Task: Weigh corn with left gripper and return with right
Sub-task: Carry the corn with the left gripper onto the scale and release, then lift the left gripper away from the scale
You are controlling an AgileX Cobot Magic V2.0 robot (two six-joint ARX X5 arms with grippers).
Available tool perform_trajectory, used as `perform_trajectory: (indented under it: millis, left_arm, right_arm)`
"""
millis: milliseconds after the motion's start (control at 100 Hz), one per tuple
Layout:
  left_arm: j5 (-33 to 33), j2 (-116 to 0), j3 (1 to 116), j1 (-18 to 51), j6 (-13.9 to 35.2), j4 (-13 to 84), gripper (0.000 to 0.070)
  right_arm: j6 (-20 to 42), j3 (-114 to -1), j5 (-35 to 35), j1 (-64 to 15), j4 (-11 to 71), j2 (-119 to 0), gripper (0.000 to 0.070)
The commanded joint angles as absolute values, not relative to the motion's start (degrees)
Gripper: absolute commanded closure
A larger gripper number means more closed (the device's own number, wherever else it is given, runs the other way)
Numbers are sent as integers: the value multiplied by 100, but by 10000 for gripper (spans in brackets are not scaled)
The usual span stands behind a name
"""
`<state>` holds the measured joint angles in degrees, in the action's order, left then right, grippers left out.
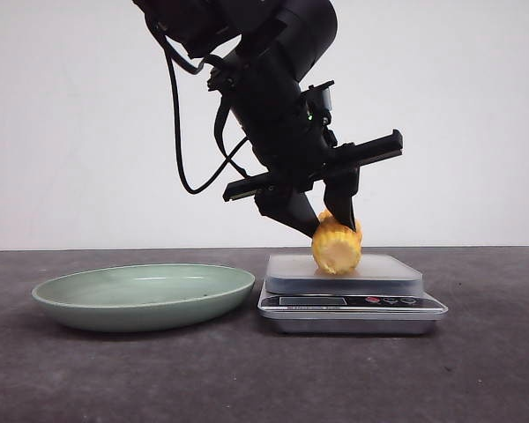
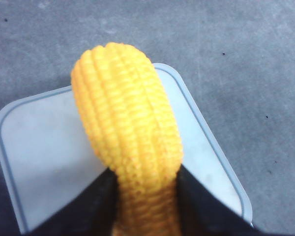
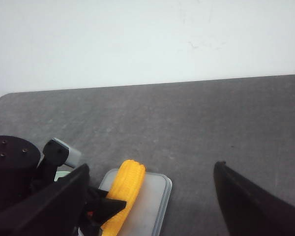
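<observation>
A black robot arm reaches down over a small kitchen scale [image 1: 352,300] on a dark grey tabletop [image 1: 247,379]. Its left gripper [image 1: 333,218] is clenched around the corn [image 1: 337,246], a short yellow cob with ridged kernel rows. The cob juts out beyond the fingertips [image 2: 206,206] and appears to rest on, or sit just above, the scale's pale platform [image 2: 44,162]; contact cannot be confirmed. A shallow green dish [image 1: 144,295] sits well off to one side of the gripper, beside the scale.

The right gripper [image 3: 147,206] hovers apart from the scale with its fingers spread wide, holding nothing; the corn lies ahead of it, between its fingers in its own camera.

Risks from here, as a judgement: the cob is round, so on release it could roll across the smooth platform and drop off the edge. If the left gripper keeps pressing, the reading would be false. The right gripper approaching too soon could strike the left arm.
</observation>
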<state>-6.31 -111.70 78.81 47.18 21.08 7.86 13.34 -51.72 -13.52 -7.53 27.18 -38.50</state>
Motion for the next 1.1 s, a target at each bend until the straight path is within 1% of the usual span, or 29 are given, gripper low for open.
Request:
perform_trajectory:
  millis: [0, 50, 90, 260, 430, 550, 670, 800, 920, 1020, 1090]
  left_arm:
    - [-663, -11330, 7999, 4801, 2128, 773, 254]
    - [-661, -11327, 7999, 4801, 2128, 797, 250]
    - [-657, -11301, 7999, 4807, 2126, 816, 250]
    - [-681, -10746, 7999, 4825, 1898, 788, 250]
    - [-779, -9389, 7999, 4792, 1378, 934, 255]
    - [-1227, -8169, 7999, 4751, 965, 1420, 255]
    - [-1859, -6969, 7999, 4746, 659, 2121, 256]
    - [-2290, -5824, 7996, 4748, 670, 3011, 266]
    - [-2794, -4925, 7992, 4748, 729, 3999, 266]
    - [-2897, -4285, 7948, 4748, 1079, 4703, 266]
    - [-2899, -3863, 7841, 4748, 1295, 4947, 267]
  right_arm:
    - [1326, -5284, -1350, -779, 2709, -3872, 154]
    - [1328, -5284, -1350, -779, 2714, -3874, 117]
    - [1326, -5284, -1350, -779, 2714, -3879, 107]
    - [1313, -5284, -1350, -779, 2709, -3876, 107]
    - [1313, -5284, -1354, -784, 2696, -3953, 107]
    - [1334, -5284, -1363, -934, 2578, -4215, 107]
    - [1472, -5284, -1345, -1385, 2303, -4694, 107]
    - [1601, -5284, -982, -2104, 1835, -5395, 107]
    - [1752, -5286, -460, -2751, 1404, -6141, 107]
    - [1782, -5286, -34, -3092, 1122, -6761, 107]
    - [1887, -5286, 36, -3221, 897, -7203, 107]
